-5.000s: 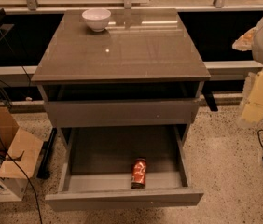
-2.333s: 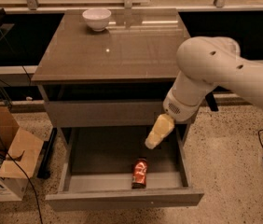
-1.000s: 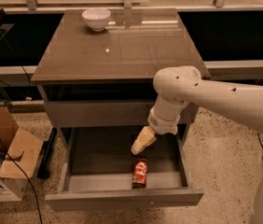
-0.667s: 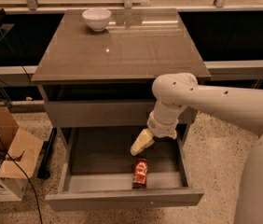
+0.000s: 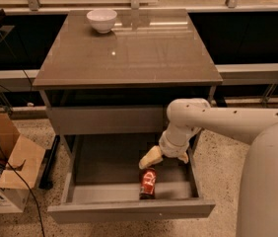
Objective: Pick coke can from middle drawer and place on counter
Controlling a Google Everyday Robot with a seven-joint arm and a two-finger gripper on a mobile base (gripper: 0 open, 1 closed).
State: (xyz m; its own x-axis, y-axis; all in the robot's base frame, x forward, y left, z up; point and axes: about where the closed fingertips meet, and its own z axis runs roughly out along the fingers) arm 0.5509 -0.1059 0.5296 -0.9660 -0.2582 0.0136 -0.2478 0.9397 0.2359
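Note:
The coke can [image 5: 148, 183] lies on its side on the dark floor of the open middle drawer [image 5: 129, 210], near the front panel and right of centre. My gripper [image 5: 164, 157] hangs over the drawer just above and behind the can, at the end of the white arm that comes in from the right. One cream finger [image 5: 150, 157] points down to the left, close to the can's top end. The counter [image 5: 129, 48] is the glossy grey-brown top of the cabinet above.
A white bowl [image 5: 102, 19] stands at the counter's back left corner. A shut grey drawer front [image 5: 107, 120] sits above the open drawer. An open cardboard box [image 5: 6, 174] and cables lie on the floor at the left. The robot's white body [image 5: 269, 181] fills the lower right.
The arm has swung in from the right and come down over the open drawer. The gripper has dropped closer to the can. The can has not moved.

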